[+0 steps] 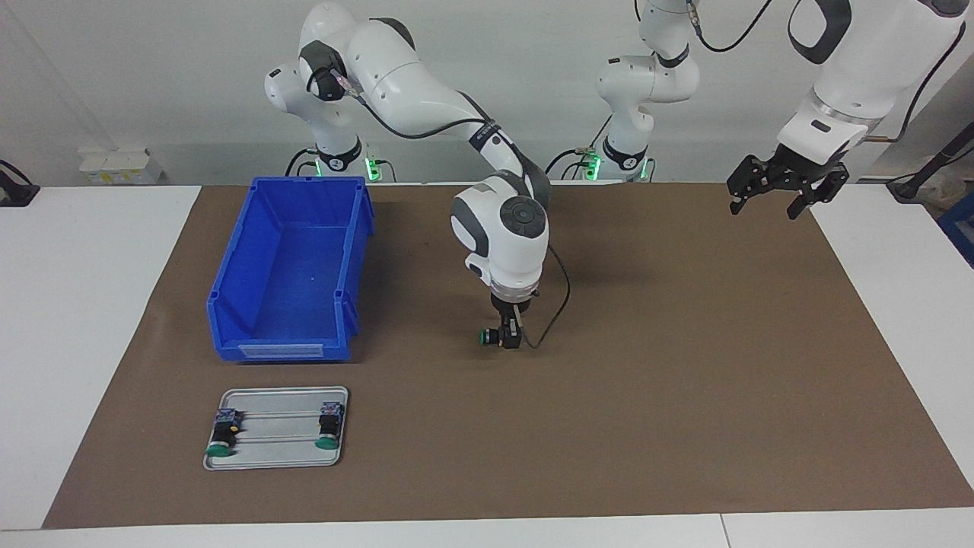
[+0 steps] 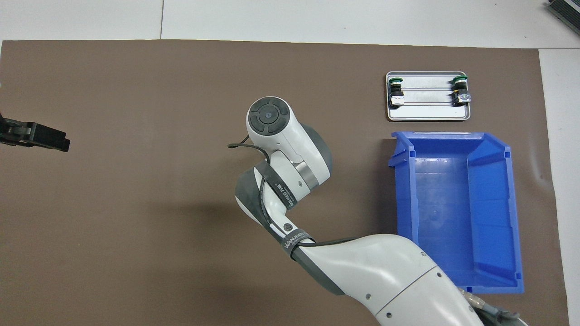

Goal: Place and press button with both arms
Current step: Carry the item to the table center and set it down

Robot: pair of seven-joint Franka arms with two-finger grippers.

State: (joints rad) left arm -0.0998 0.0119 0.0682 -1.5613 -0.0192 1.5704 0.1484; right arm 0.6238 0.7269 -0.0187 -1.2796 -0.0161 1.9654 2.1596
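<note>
My right gripper (image 1: pixel 508 335) is low over the middle of the brown mat, opening to release a green-capped button (image 1: pixel 487 336) on its side, the cap toward the right arm's end of the table. In the overhead view the right arm (image 2: pixel 281 149) hides this gripper and button. Two more buttons (image 1: pixel 224 435) (image 1: pixel 329 426) lie on a small metal tray (image 1: pixel 278 426), also seen in the overhead view (image 2: pixel 428 115). My left gripper (image 1: pixel 784 186) is open and empty, raised over the mat at the left arm's end; it also shows in the overhead view (image 2: pixel 38 135).
An empty blue bin (image 1: pixel 293 266) stands on the mat between the tray and the robots, also in the overhead view (image 2: pixel 455 208). The brown mat (image 1: pixel 685 365) covers most of the white table.
</note>
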